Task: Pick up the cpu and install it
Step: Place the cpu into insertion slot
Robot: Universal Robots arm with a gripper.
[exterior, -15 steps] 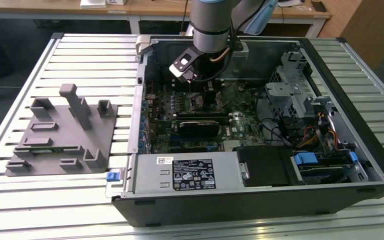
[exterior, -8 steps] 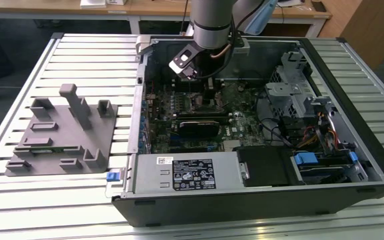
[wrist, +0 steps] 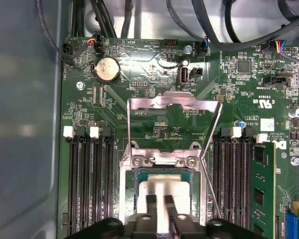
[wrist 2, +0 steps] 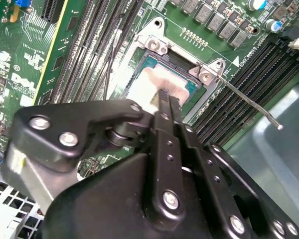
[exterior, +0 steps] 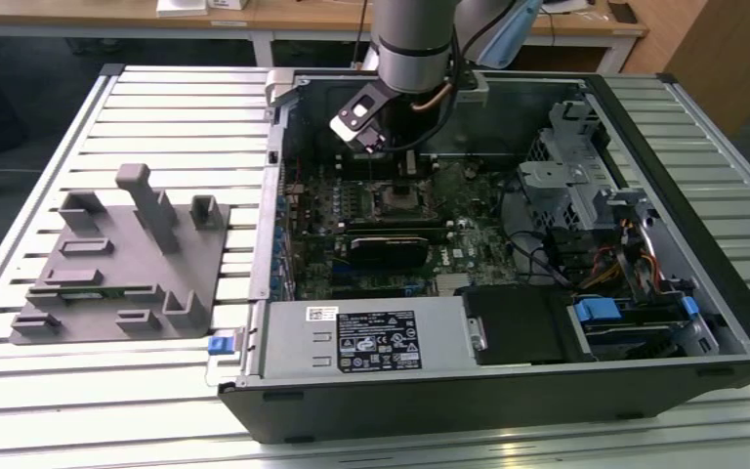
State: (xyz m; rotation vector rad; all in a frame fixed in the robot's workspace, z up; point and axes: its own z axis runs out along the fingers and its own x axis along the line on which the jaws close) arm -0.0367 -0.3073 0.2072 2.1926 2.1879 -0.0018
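Cpu [wrist: 181, 196] lies flat in the open socket on the green motherboard [wrist: 229, 74], its pale silvery top facing up, and both wrist views show it directly beneath the tool [wrist: 160, 199]. The tool's two slim black fingers [wrist 2: 173, 107] are drawn close together with only a thin slit between them. They pinch nothing, and their tips hang over the middle of the cpu; whether they touch its top cannot be told. The socket's metal load plate [wrist: 172, 102] stands tilted up at the hinge side, and the thin lever [wrist 2: 249, 105] juts out free beside the socket, so the cpu is seated but not clamped down. Dark memory slots [wrist: 89, 184] run along both sides of the socket, with a green memory module [wrist: 263, 189] in a slot on one side and a round coin cell [wrist: 106, 68] farther up the board. In the exterior view the arm [exterior: 414, 44] reaches down into the open computer case [exterior: 479, 415], which lies on its side on the slatted surface [exterior: 180, 107]. A grey plastic fixture [exterior: 114, 264] rests on the same surface at the exterior view's left, well apart from the tool.
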